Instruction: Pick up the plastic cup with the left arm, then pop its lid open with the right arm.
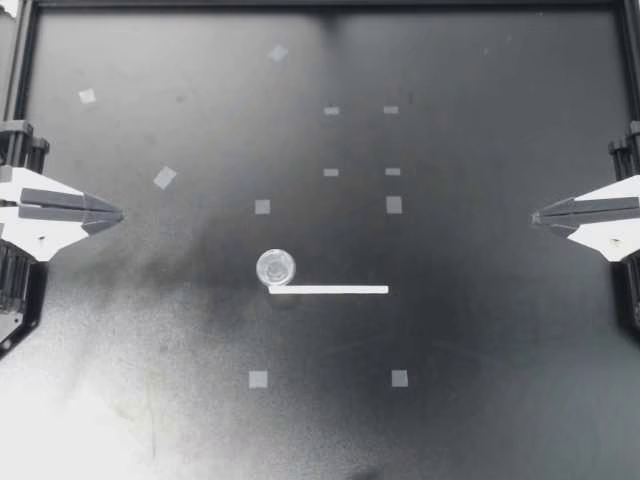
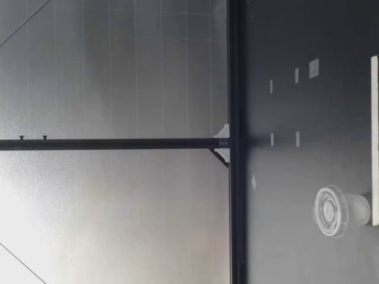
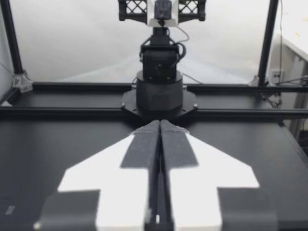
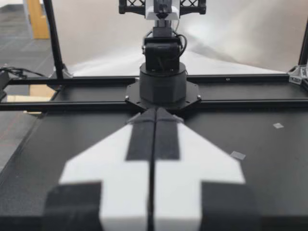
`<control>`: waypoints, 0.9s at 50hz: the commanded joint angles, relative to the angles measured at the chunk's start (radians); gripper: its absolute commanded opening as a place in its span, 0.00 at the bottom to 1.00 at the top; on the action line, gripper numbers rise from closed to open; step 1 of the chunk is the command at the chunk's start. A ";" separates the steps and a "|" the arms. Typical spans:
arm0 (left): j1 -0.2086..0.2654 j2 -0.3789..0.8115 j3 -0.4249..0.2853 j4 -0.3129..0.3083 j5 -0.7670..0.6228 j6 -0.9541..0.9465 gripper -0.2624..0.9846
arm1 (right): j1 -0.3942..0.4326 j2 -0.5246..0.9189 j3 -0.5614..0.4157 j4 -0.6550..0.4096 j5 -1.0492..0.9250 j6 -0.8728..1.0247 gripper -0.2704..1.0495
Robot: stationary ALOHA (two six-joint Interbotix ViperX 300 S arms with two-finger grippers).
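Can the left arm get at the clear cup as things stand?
Probably yes. The left claw is shut and apart from the cup, with only bare table between them; the white strip beside the cup runs off toward its far side.

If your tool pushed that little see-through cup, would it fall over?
Probably yes, if pushed high: the clear cup stands upright and looks wider at the top than at its base. It seems thin, empty plastic, so likely very light and easy to slide. Tipped over, its round side might roll.
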 commanded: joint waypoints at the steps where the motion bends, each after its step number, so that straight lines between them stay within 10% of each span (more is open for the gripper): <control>1: 0.012 -0.006 0.018 0.000 -0.009 0.023 0.24 | -0.003 0.012 -0.014 -0.003 -0.005 -0.008 0.22; 8: 0.012 -0.015 0.044 -0.002 -0.009 0.014 0.12 | -0.003 0.018 -0.017 -0.003 0.029 -0.003 0.09; 45: 0.018 0.193 -0.014 -0.048 0.061 0.005 0.12 | -0.003 0.408 -0.183 -0.002 0.046 0.048 0.09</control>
